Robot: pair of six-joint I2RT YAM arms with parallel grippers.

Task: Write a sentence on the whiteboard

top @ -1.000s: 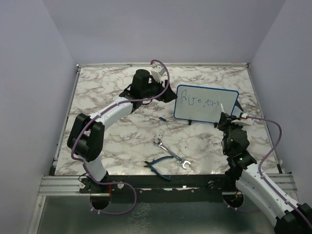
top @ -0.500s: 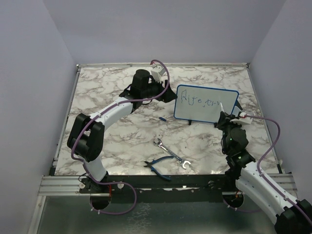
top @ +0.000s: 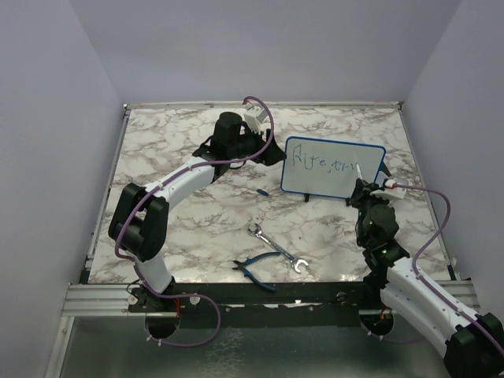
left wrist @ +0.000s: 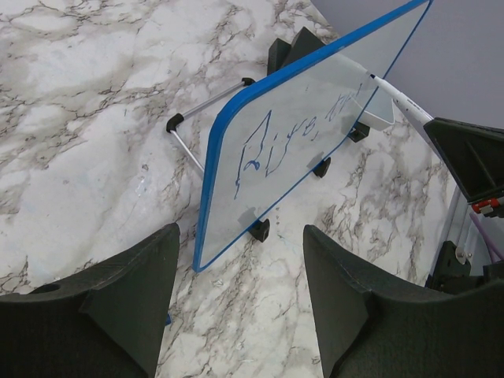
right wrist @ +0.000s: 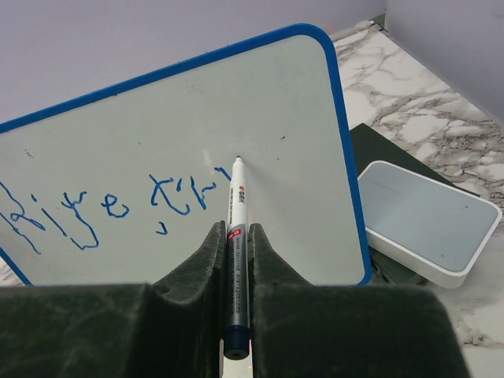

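The whiteboard [top: 333, 167], white with a thin blue frame, stands tilted on small black feet at the right back of the table. The sentence [right wrist: 110, 205], a blue scrawl, runs in one line across it; it also shows in the left wrist view [left wrist: 287, 138]. My right gripper [right wrist: 236, 236] is shut on a white marker [right wrist: 236, 216] whose tip touches the whiteboard [right wrist: 268, 110] just right of the last letters. My left gripper [left wrist: 240, 272] is open and empty, hovering to the left of the whiteboard [left wrist: 354, 71]; in the top view it [top: 272, 153] sits by the board's left edge.
A white tray [right wrist: 429, 216] lies on a dark block right of the board. A wrench [top: 276, 249], blue-handled pliers [top: 253, 270] and a small blue cap [top: 261, 191] lie on the marble table [top: 173, 228] in front. Walls close in on three sides.
My right arm has shifted slightly left and towards the board with the marker. The left arm and the board have not moved.
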